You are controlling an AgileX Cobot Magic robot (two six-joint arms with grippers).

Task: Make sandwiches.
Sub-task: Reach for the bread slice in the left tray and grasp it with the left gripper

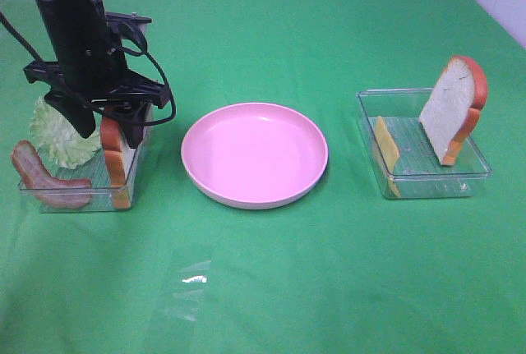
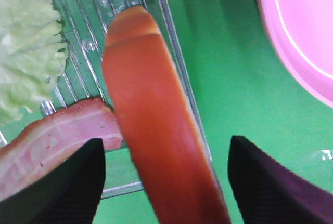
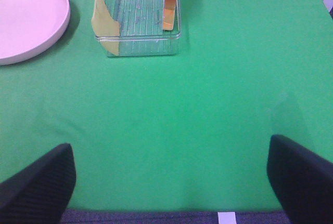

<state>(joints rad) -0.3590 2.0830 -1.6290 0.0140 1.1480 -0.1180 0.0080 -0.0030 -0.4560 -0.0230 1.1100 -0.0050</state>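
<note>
While over bread slice [image 2: 140,78]: my left claw [image 2: 165,143] open astride it, gripping nothing yet.
Next: I close, lift it to plate [image 1: 246,199].

One pink plate [image 1: 246,198] sits in the middle. There are two clear trays, a left tray [image 1: 82,204] and a right tray [image 1: 436,186], one on each side of the plate. There are two bread slices, a left bread slice [image 1: 115,153] and a right bread slice [image 1: 450,108], one per tray. One lettuce leaf [image 1: 57,136] is left of the plate, and one cheese slice [image 1: 386,149] is right of it. Bacon [image 1: 49,181] shows as two patches in the left wrist view; whether it is one strip or two is unclear.
</note>
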